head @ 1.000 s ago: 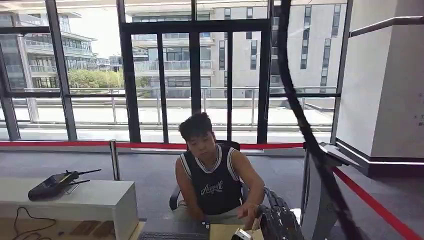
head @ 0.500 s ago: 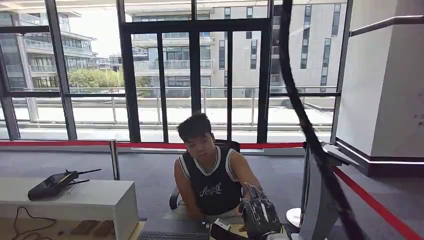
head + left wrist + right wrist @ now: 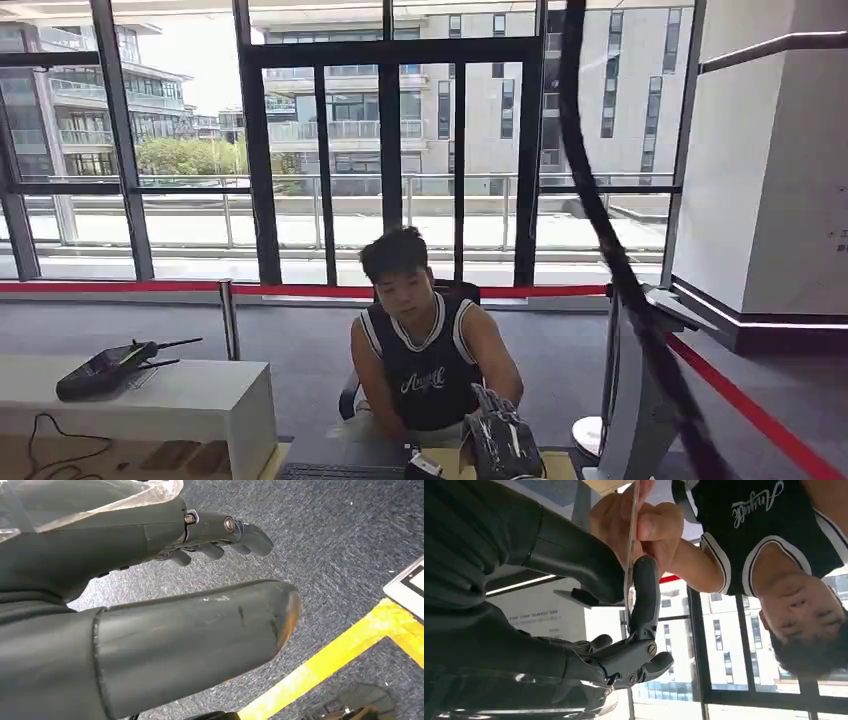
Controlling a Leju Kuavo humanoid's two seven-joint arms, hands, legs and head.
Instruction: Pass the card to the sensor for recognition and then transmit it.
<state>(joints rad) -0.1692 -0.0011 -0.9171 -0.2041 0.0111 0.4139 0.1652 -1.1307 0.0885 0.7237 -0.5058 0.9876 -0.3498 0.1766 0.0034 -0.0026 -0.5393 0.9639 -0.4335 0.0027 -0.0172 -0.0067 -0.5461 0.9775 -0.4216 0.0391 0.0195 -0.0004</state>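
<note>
1. Right robot hand (image 3: 624,630) pinches a thin, flat card (image 3: 629,555) edge-on between thumb and a finger; a person's hand (image 3: 644,520) grips the same card.
2. Left robot hand (image 3: 165,580) hangs over grey carpet (image 3: 320,540) beside a yellow floor line (image 3: 325,660), fingers apart, holding nothing.

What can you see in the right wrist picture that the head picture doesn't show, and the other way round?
Right wrist view alone: the thin card seen edge-on, pinched between the right hand's thumb and a dark finger, while the person's hand grips the same card.

Head view alone: the wider room, with a white table carrying a black device, and a keyboard.

Both: the seated person in a black sleeveless top, the right hand, and the big windows with buildings outside.
</note>
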